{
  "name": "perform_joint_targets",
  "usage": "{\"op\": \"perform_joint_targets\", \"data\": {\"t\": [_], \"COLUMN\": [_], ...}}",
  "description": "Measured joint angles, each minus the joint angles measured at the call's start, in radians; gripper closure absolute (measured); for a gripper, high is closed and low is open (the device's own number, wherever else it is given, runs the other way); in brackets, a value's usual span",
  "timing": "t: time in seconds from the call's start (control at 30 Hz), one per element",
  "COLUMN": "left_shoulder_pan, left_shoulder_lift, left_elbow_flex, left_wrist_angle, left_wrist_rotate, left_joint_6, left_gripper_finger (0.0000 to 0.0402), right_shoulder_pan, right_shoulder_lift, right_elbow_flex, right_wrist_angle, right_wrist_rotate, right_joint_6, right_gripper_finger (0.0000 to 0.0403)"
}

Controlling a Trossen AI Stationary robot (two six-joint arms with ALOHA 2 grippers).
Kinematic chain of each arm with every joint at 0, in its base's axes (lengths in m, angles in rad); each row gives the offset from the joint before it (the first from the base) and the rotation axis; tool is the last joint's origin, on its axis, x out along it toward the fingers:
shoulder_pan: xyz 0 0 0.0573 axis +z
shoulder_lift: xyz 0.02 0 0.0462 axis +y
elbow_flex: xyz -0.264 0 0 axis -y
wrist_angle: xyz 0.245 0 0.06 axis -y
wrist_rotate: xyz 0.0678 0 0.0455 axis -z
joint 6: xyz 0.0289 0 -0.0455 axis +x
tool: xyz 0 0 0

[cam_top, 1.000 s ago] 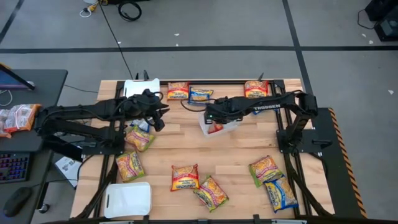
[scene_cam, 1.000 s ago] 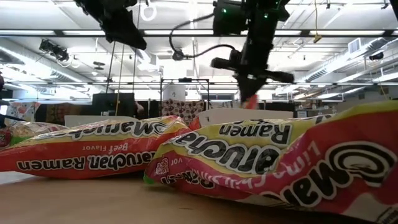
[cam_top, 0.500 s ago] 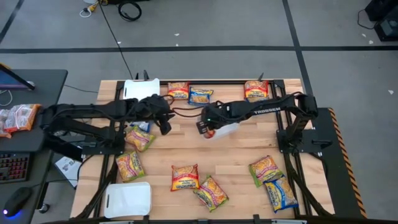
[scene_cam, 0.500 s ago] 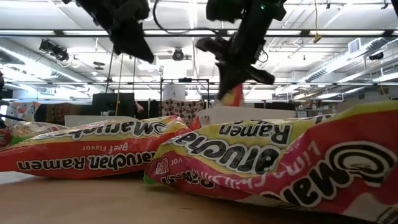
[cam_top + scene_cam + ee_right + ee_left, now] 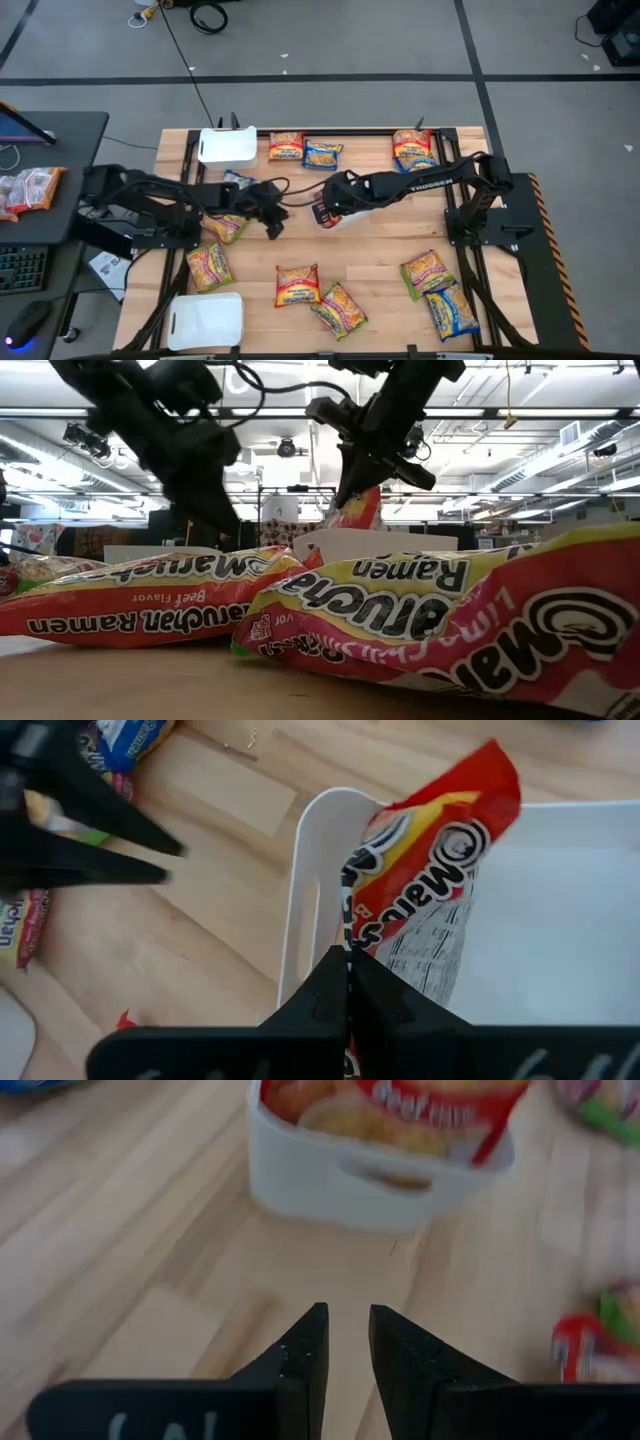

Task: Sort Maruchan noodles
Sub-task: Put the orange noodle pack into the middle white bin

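Observation:
A white tray (image 5: 362, 212) sits mid-table, and a red-orange Maruchan noodles packet (image 5: 432, 870) stands in its left end. My right gripper (image 5: 346, 972) is shut on that packet and shows above it in the low view (image 5: 352, 478). Left of the tray, my left gripper (image 5: 346, 1332) hangs low over bare wood (image 5: 272, 226). Its fingers stand a narrow gap apart with nothing between them. Other noodle packets lie flat on the table: four along the far edge (image 5: 322, 154), two at the left (image 5: 208, 266), and several near the front (image 5: 297, 285). My right gripper pinches the red-orange packet's crimped end seam (image 5: 350, 925) between its two fingers. The fingers slant down from the table's right. The packet stands tilted, its far part inside the tray's left end (image 5: 300, 1175). I cannot tell whether it touches the tray's floor.
A second white tray (image 5: 226, 146) stands at the far left corner and a third (image 5: 206, 320) at the near left corner. Bare wood lies between the middle tray and the front packets. A desk with a keyboard stands beyond the table's left edge.
My left gripper has sunk and gone toward the table's near edge and right, closer to the middle tray, rolling as it went. My right gripper has carried the red-orange packet toward the tray's left end and tipped, so the packet stands more upright than before.

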Motion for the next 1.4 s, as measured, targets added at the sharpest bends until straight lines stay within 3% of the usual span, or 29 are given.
{"op": "perform_joint_targets", "data": {"t": [0.2, 0.33, 0.5, 0.77, 0.97, 1.2, 1.4], "left_shoulder_pan": [0.001, 0.011, 0.034, 0.123, 0.181, 0.214, 0.239], "left_shoulder_lift": [0.2, 0.31, 0.357, 0.354, 0.328, 0.203, 0.059], "left_elbow_flex": [0.001, 0.032, 0.068, 0.09, 0.091, 0.09, 0.09], "left_wrist_angle": [0.287, 0.306, 0.307, 0.31, 0.259, 0.091, -0.046], "left_wrist_rotate": [0.001, 0.001, -0.001, -0.009, 0.066, 0.068, 0.05], "left_joint_6": [0.048, 0.041, 0.077, 0.107, 0.131, 0.227, 0.28], "left_gripper_finger": [0.0322, 0.0322, 0.0322, 0.0322, 0.0322, 0.0322, 0.0322], "right_shoulder_pan": [0.025, 0.041, 0.066, 0.073, 0.056, 0.037, 0.004], "right_shoulder_lift": [0.03, 0.082, 0.146, 0.164, 0.16, 0.124, -0.018], "right_elbow_flex": [0.0, 0.0, 0.001, 0.001, 0.001, -0.001, -0.001], "right_wrist_angle": [0.051, 0.128, 0.237, 0.259, 0.253, 0.211, 0.055], "right_wrist_rotate": [0.001, -0.031, -0.036, 0.009, 0.02, -0.032, -0.035], "right_joint_6": [0.016, 0.034, 0.058, 0.09, 0.083, 0.018, -0.013], "right_gripper_finger": [0.0393, 0.0393, 0.0393, 0.0381, 0.035, 0.0292, 0.0244]}}
